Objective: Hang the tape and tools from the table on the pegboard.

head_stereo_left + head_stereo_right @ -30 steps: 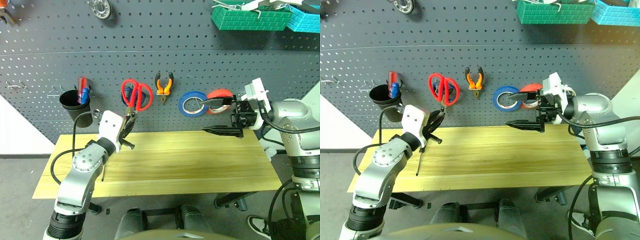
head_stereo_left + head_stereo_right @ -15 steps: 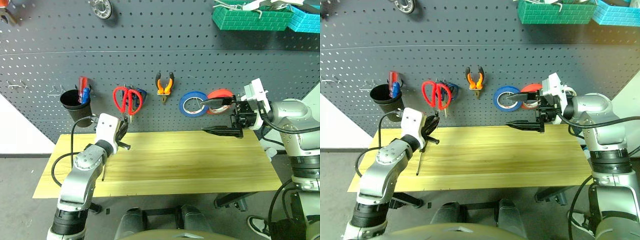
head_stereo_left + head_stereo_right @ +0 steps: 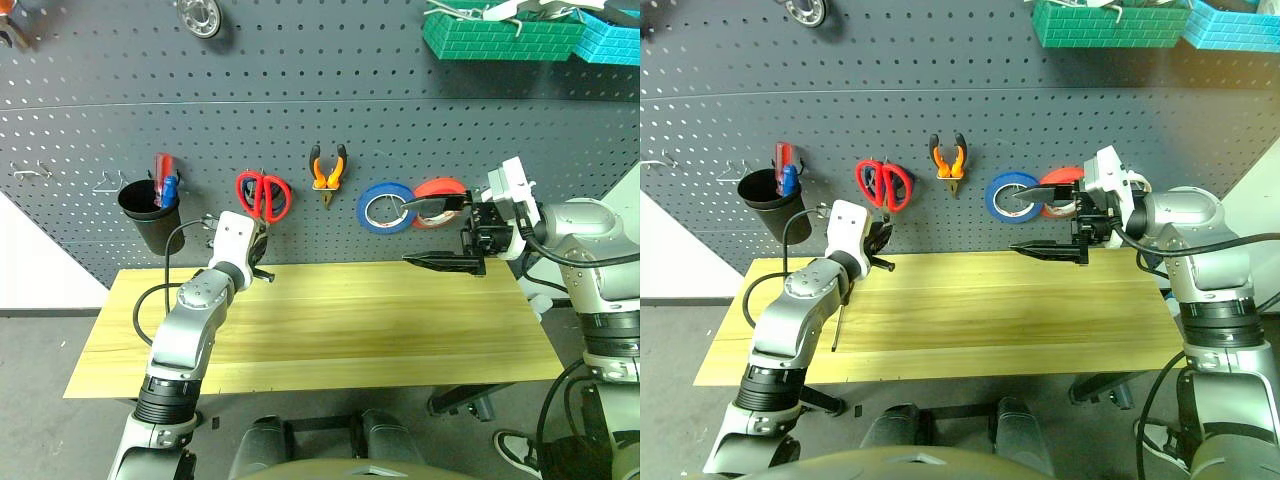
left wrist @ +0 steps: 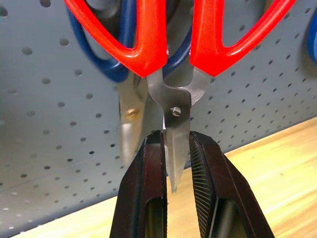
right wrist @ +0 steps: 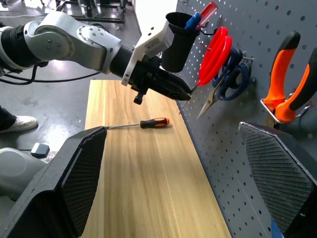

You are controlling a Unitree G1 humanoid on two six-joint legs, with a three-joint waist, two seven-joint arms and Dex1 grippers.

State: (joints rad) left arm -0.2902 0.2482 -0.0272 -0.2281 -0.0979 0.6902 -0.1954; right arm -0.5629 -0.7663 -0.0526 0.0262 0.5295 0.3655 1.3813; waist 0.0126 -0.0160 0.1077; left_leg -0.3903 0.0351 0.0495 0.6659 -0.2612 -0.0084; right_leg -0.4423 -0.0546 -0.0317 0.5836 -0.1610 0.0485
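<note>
The left end effector is clamping the blade tips of the red scissors, its two black fingers pressing on either side of the steel just below the pivot screw. The red handles are sitting up against the pegboard, in front of a pair of blue scissors hanging there. Taking the red scissors as our marker: the pliers are hanging just to the right of them, then the blue tape, with a red-orange roll beside it. To the left of the scissors a black cup is hanging with a few tools standing in it. Below the scissors, the screwdriver is lying flat on the worktop. Far off to the right of the scissors, the right end effector is hovering wide open, gripping nothing, its upper finger reaching across the front of the two tape rolls.
</note>
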